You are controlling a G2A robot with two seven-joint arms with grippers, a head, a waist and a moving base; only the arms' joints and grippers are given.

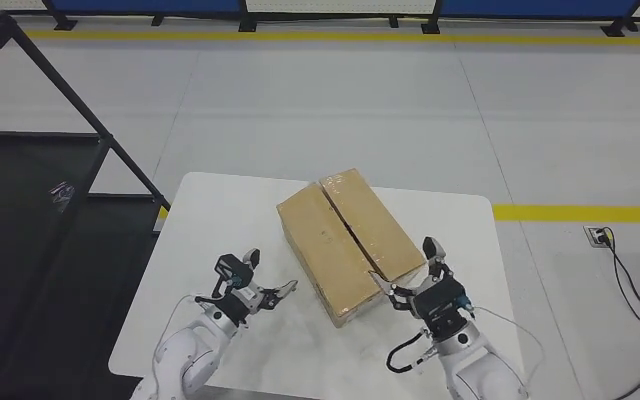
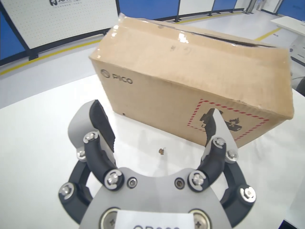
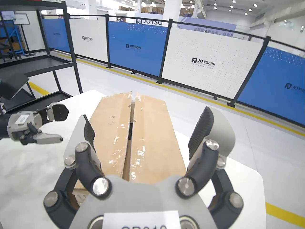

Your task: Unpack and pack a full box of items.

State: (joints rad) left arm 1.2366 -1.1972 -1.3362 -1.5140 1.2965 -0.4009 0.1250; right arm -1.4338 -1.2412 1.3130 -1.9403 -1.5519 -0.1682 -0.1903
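White-shelled arms (image 1: 185,358) end in black wrists (image 1: 234,268). The left gripper (image 2: 155,107) and right gripper (image 3: 145,113) have silver plates (image 3: 221,129), black links (image 2: 97,158), bright screws (image 2: 113,179), ribbed black pads (image 3: 199,129), white labels (image 2: 152,220). A black cable (image 1: 402,355) loops off the right wrist.

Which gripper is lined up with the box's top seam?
The right gripper, at the box's short end, looking along the seam; the left gripper faces the long side.

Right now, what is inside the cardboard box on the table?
The cardboard box is closed: its two top flaps lie flat, meeting at a middle seam. Only a thin dark gap shows there; whatever is inside is covered.
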